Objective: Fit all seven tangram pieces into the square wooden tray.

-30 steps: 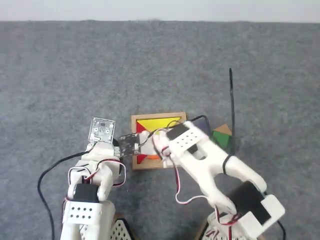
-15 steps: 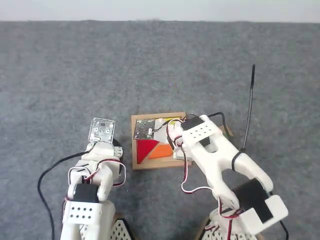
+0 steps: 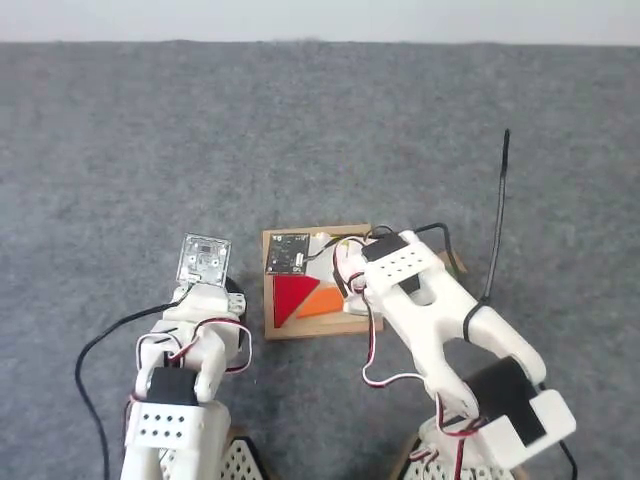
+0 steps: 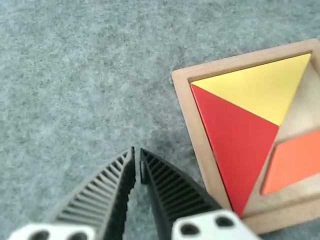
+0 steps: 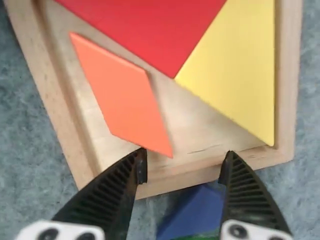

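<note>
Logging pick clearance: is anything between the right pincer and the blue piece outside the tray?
Nothing visible: the blue wooden piece lies uncovered below the open right pincer, outside the square wooden tray's rim.

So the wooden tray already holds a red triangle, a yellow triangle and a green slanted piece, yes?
Not quite: the slanted piece in the tray is orange, not green, as the right wrist view shows. The red triangle and yellow triangle do lie in it.

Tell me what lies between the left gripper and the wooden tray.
Nothing but bare grey carpet lies between the left gripper and the tray, as the left wrist view shows.
</note>
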